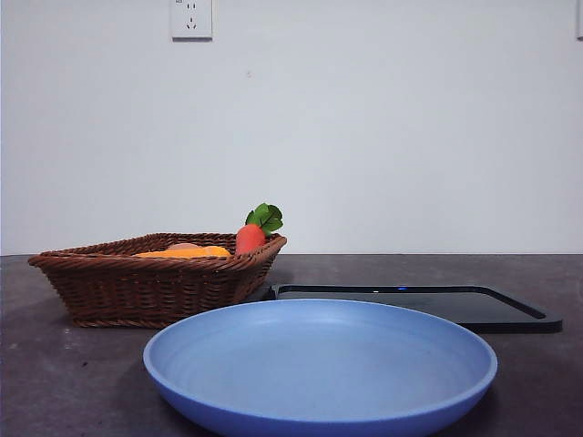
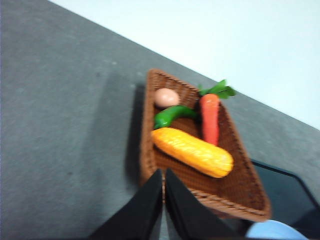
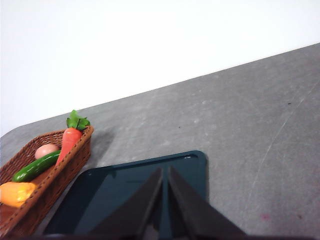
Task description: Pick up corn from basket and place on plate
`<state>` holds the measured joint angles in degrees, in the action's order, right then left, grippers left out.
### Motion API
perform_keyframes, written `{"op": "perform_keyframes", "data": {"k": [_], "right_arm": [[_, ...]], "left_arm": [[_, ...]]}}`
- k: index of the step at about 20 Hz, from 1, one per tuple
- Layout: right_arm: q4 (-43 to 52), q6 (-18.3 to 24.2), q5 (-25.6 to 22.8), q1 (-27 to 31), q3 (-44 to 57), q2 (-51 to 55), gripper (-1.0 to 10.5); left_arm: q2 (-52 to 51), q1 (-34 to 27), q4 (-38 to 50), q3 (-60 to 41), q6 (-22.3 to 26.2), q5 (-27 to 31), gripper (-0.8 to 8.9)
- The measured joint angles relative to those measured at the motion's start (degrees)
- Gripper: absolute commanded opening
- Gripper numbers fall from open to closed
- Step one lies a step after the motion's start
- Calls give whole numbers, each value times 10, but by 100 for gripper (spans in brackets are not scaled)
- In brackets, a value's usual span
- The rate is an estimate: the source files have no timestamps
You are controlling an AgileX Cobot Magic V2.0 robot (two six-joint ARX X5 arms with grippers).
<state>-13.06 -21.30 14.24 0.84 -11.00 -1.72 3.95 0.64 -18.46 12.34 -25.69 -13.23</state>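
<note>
The orange-yellow corn (image 2: pixel 194 151) lies inside the brown wicker basket (image 2: pixel 250 197), beside a carrot and a green vegetable. In the front view only its top edge (image 1: pixel 187 252) shows over the basket rim (image 1: pixel 137 273) at left. The light-blue plate (image 1: pixel 319 364) sits in front, near the camera, with nothing on it. My left gripper (image 2: pixel 163 175) hovers shut short of the basket, apart from the corn. Short of the black tray, my right gripper (image 3: pixel 165 172) is shut and holds nothing. Neither arm shows in the front view.
A flat black tray (image 1: pixel 428 303) lies behind the plate at the right. In the basket also rest a red-orange carrot (image 2: pixel 210 117) with green leaves, a green vegetable (image 2: pixel 172 115) and a small peach-coloured round item (image 2: pixel 165 97). A white wall stands behind the grey table.
</note>
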Motion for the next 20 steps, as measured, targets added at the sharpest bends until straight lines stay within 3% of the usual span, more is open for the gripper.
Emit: {"op": "perform_keyframes", "data": {"k": [9,15,20], "right_arm": [[-118,28,76,-5,-143,-119,2],[-236,107,135,-22,-257,-236,2],[-354,187,143,-48,-335,-319,2]], "left_arm": [[136,0,-83,134,40,-97,7],[241,0,-169,238,124,-163,7],[303,13,-227,292,181,-183,7]]}}
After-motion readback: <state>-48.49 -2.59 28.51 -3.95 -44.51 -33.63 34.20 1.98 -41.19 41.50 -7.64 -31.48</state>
